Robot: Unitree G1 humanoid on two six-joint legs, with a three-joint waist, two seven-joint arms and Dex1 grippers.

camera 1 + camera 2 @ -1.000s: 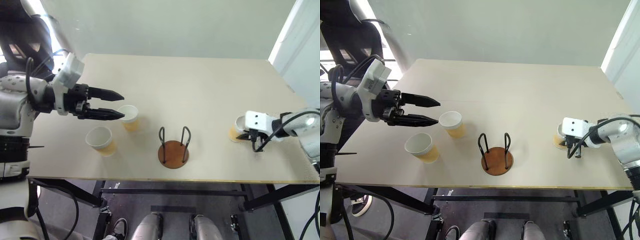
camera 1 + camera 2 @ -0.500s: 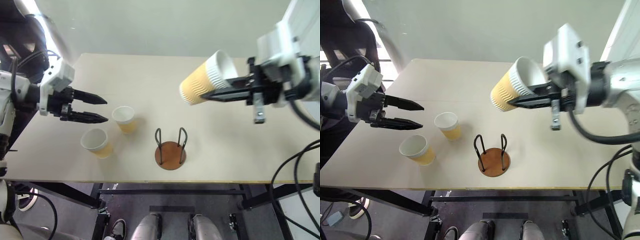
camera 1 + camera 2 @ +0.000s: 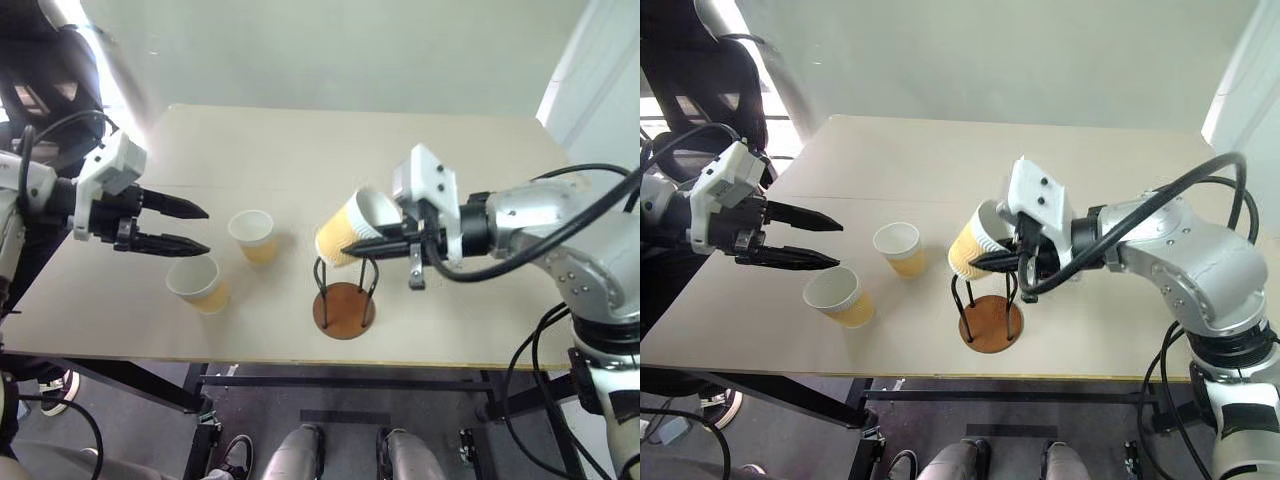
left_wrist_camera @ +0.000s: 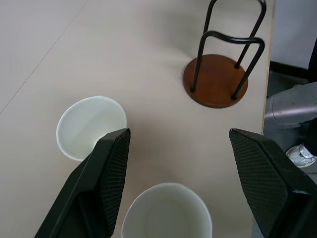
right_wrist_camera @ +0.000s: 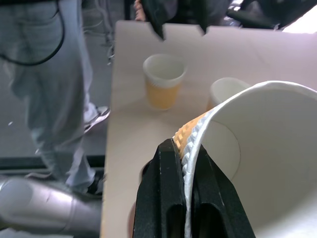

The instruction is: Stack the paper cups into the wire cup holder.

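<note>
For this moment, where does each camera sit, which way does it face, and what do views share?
Left eye and right eye: on the head, facing forward and down over the table; both arms show, the right gripper pinching a tilted paper cup above the wire cup holder.
Left wrist: looks along the open left gripper down at two standing cups and the holder.
Right wrist: looks along its shut fingers on the held cup's rim.
Shared: both wrist views show the two standing cups.

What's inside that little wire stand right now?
Nothing yet: the wire cup holder shows only its bare brown base. The right gripper holds a tilted paper cup above it, hiding part of the loops.
</note>
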